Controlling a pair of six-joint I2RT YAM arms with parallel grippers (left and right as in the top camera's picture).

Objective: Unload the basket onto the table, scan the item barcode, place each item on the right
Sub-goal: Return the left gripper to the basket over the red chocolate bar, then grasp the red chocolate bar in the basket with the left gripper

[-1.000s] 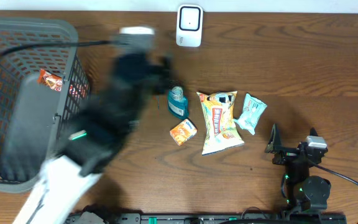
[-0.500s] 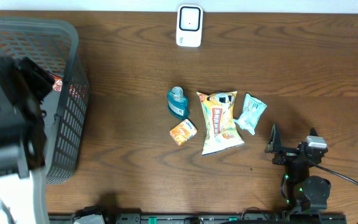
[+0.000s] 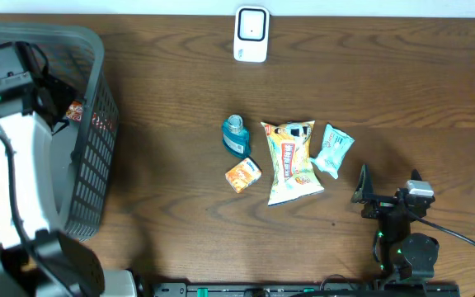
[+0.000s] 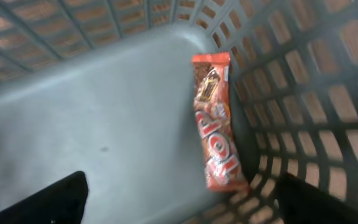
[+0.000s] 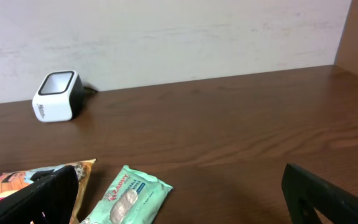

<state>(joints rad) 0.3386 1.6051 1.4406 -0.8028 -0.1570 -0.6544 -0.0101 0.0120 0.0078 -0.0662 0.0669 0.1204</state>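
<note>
- Overhead: the left gripper (image 3: 49, 97) hangs over the grey basket (image 3: 64, 33), with the orange snack bar (image 3: 74, 110) just beside it.
- Left wrist: the jaws stand wide apart. The bar lies untouched on the basket floor between them, against the mesh wall.
- Right wrist: the right gripper (image 5: 179, 208) is spread wide and empty, well apart from the scanner (image 5: 58, 96).

Right gripper (image 5: 179, 179) stood with jaws spread wide, 2 fingers empty. A green packet (image 5: 127, 198) lay on the table (image 5: 241, 137) just ahead, near the left finger, touching a yellow bag (image 5: 23, 182). A white scanner (image 5: 57, 96) sat far ahead-left, near the wall (image 5: 185, 37).
</note>
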